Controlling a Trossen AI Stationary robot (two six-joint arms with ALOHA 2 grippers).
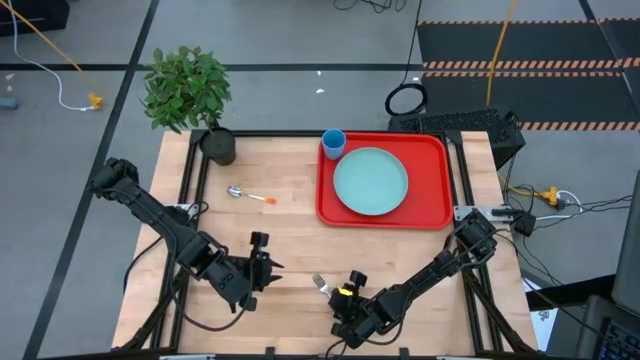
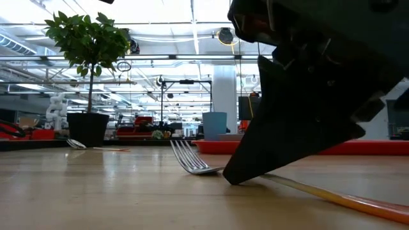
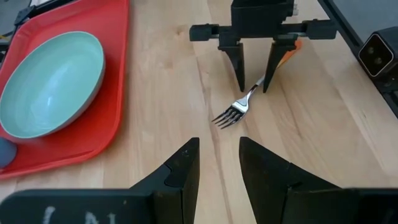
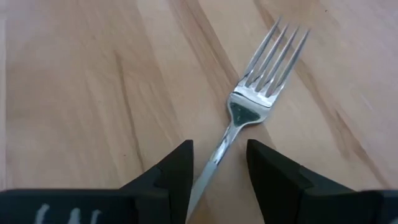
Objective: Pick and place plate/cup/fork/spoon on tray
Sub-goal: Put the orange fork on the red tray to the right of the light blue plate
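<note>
The right pincer (image 4: 217,171) is down on the pale wood-grain bench (image 1: 290,240), its dark wedge fingers parted either side of the silver fork's (image 4: 252,106) slim neck, not yet clenched. The left pincer (image 1: 262,266) waits nearby, mostly shut. The smooth teal plate (image 1: 370,181) and blue cylindrical cup (image 1: 333,144) sit in the red tray (image 1: 435,190); the spoon (image 1: 248,195) lies apart.

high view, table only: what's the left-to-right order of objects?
Plant pot → spoon → fork → cup → plate, the last two on the tray.
</note>
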